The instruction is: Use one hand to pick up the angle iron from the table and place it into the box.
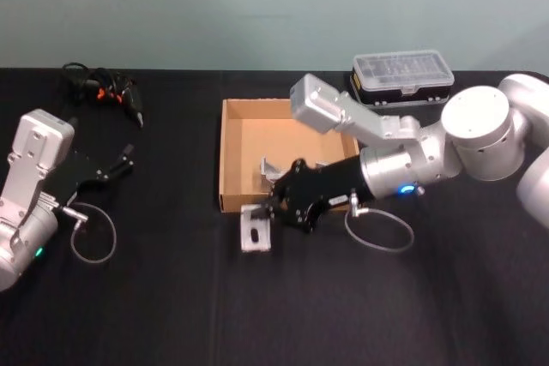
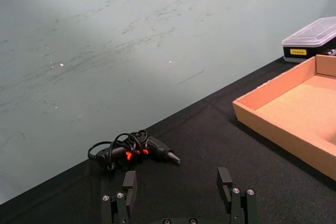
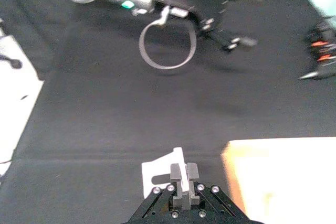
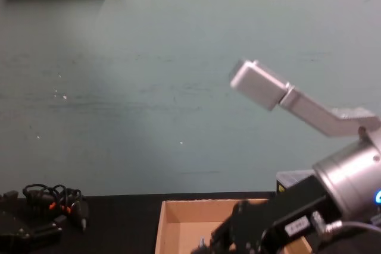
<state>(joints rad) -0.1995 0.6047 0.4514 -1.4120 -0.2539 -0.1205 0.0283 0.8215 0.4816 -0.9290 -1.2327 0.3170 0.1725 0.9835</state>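
Black table (image 1: 171, 297): right gripper (image 3: 183, 174) fingers (image 3: 177, 173) clamped on angle iron (image 3: 163, 177) beside box (image 1: 230, 156).

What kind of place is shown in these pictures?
Probably a robot lab or test bench: a black table against a bare green wall, holding a cardboard box, a plastic organiser case and a corded tool.

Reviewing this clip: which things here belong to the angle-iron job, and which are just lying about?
Belongs to the job:
- right gripper, jaws shut on the angle iron
- box, with two more angle irons inside
- table

Lying about:
- plastic case
- black corded tool
- left gripper, parked at the left, jaws open
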